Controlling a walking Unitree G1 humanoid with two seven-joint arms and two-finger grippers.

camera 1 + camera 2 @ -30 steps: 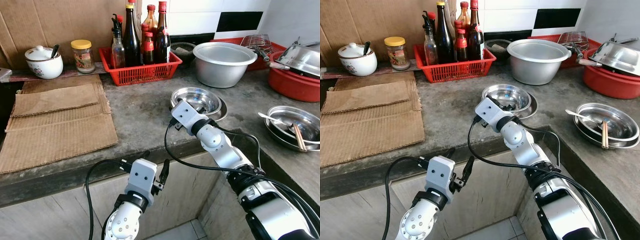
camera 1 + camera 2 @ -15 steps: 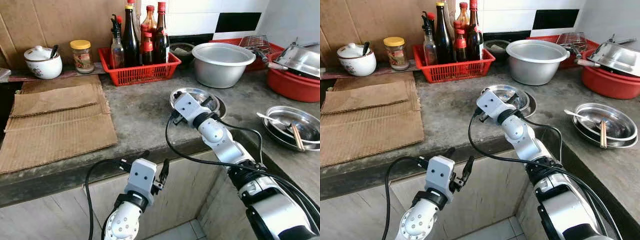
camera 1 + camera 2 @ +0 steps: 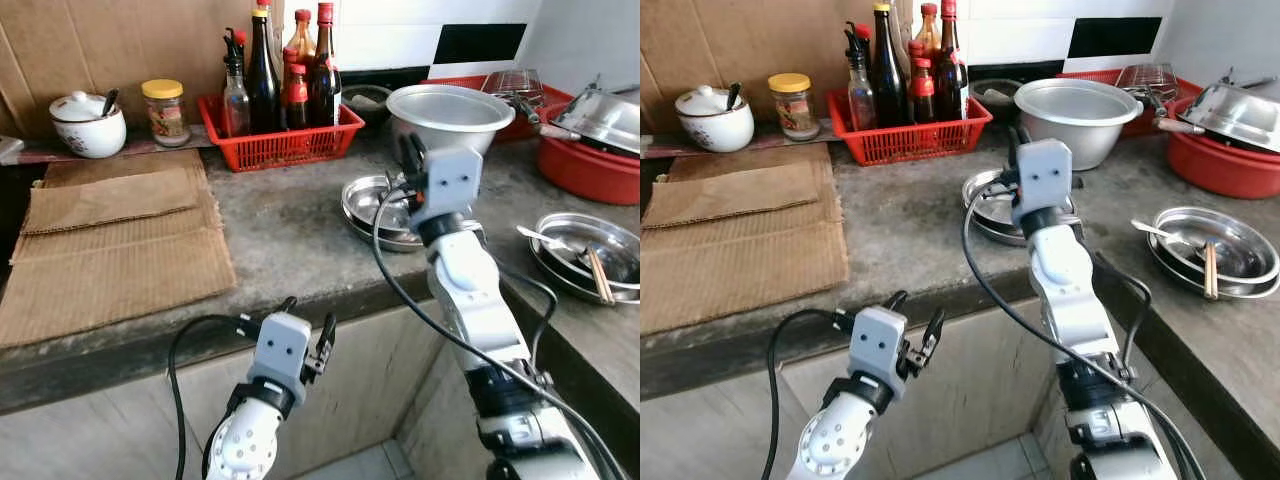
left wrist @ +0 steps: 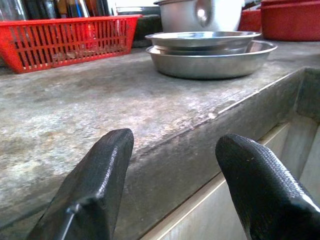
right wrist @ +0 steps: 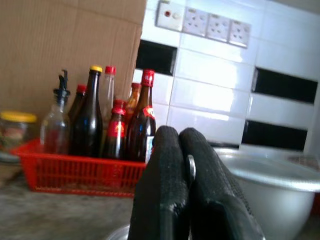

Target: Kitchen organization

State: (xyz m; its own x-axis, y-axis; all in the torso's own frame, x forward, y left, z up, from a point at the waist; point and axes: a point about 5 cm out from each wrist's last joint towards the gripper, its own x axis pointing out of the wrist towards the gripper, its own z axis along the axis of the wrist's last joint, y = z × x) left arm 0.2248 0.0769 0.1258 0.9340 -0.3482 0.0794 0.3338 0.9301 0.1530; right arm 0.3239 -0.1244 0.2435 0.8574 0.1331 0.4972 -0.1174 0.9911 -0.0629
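My right gripper (image 3: 409, 160) is raised above the stacked steel plates (image 3: 372, 208) on the concrete counter (image 3: 280, 240), just in front of the big aluminium pot (image 3: 450, 118). In the right wrist view its fingers (image 5: 165, 165) are pressed together with a thin metal utensil held, pointing toward the red basket of sauce bottles (image 5: 80, 170). My left gripper (image 3: 305, 325) hangs below the counter's front edge, open and empty. In the left wrist view its two fingers (image 4: 100, 180) stand apart before the counter edge (image 4: 210, 117).
Flattened cardboard (image 3: 110, 240) covers the counter's left part. A yellow-lidded jar (image 3: 164, 110) and a white ceramic pot (image 3: 88, 125) stand at the back left. To the right lie a steel plate with spoon and chopsticks (image 3: 585, 255) and a red basin (image 3: 590, 165).
My right arm has lifted off the steel plates and swung upright, its gripper now high in front of the aluminium pot. The left arm has stayed put.
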